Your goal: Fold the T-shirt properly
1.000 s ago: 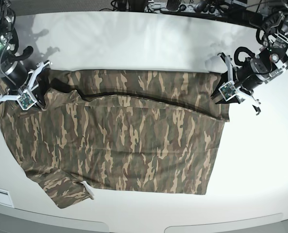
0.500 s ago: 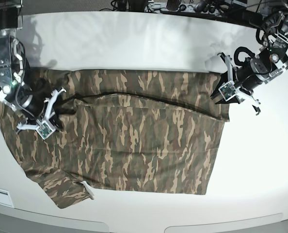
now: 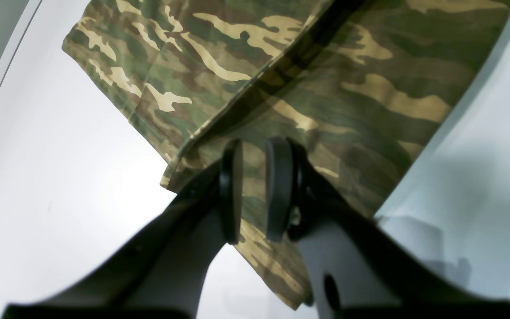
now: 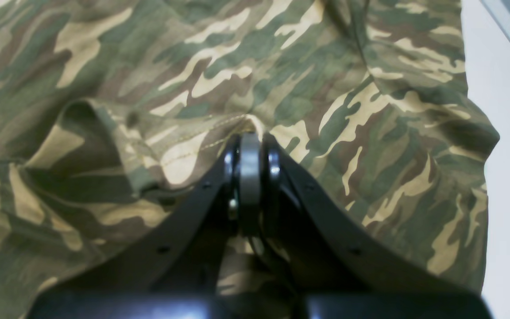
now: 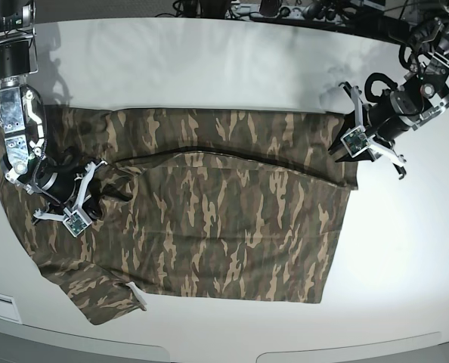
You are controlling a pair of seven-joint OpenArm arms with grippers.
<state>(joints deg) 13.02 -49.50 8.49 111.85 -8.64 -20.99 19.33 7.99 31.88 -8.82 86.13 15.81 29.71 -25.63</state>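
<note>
Camouflage shirt (image 5: 209, 219) covers the table's (image 5: 209, 68) middle, far strip folded forward, most folding left; right gripper (image 4: 249, 146) clenches a pinch of cloth at its left end, left gripper (image 3: 255, 186) hovers part open above its right corner.

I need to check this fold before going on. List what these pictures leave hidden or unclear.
- T-shirt collar: in no view; folded cloth covers it.
- Right gripper grip: base view, arm hides it.
- White tag: base view, too small to read.
</note>
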